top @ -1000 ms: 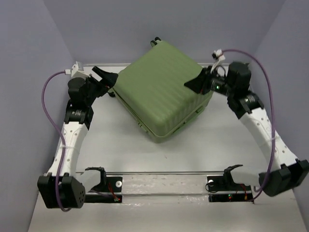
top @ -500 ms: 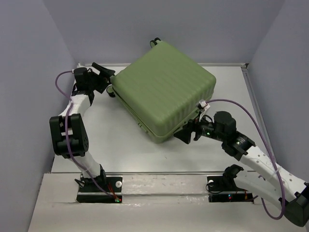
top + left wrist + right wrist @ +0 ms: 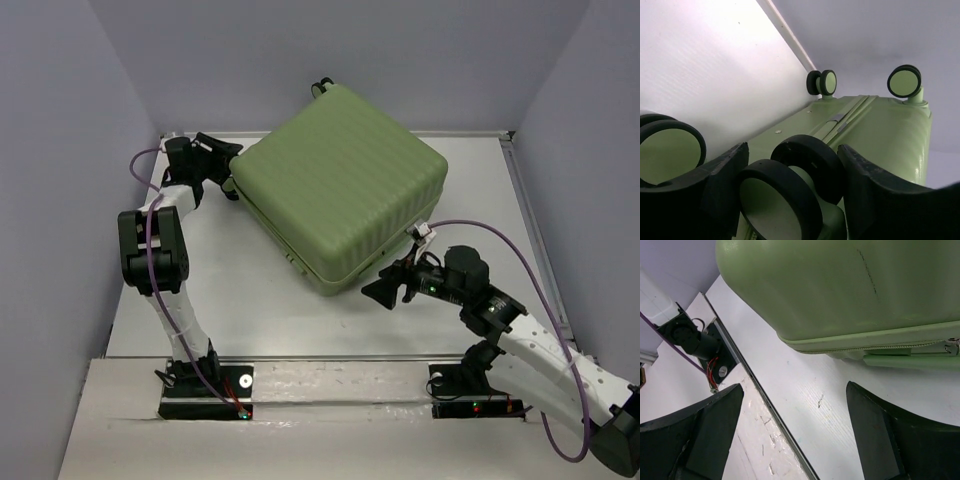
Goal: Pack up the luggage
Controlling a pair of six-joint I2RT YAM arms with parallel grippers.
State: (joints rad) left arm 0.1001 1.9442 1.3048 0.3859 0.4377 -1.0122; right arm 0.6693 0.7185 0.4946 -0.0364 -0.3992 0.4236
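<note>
The luggage [image 3: 340, 185], a light-green ribbed hard-shell case, lies closed and flat on the white table, turned cornerwise. My left gripper [image 3: 225, 158] is at its left corner. In the left wrist view its fingers press both sides of a black double wheel [image 3: 790, 185] of the luggage [image 3: 880, 130]. My right gripper [image 3: 385, 290] hovers just off the near corner, jaws wide with only bare table between them. The right wrist view shows the shell [image 3: 840, 290] and its zip seam [image 3: 880, 347] above the gripper [image 3: 795, 432].
Three more wheels show in the left wrist view: one pair [image 3: 822, 82], one [image 3: 905, 82], one [image 3: 670, 150]. Grey walls close the table on three sides. A metal rail [image 3: 330, 357] and the left arm's base mount [image 3: 690, 337] lie along the near edge.
My left arm reached to the luggage's left corner and its jaws narrowed round the wheel. My right arm swung from the luggage's right corner to its near corner and opened.
</note>
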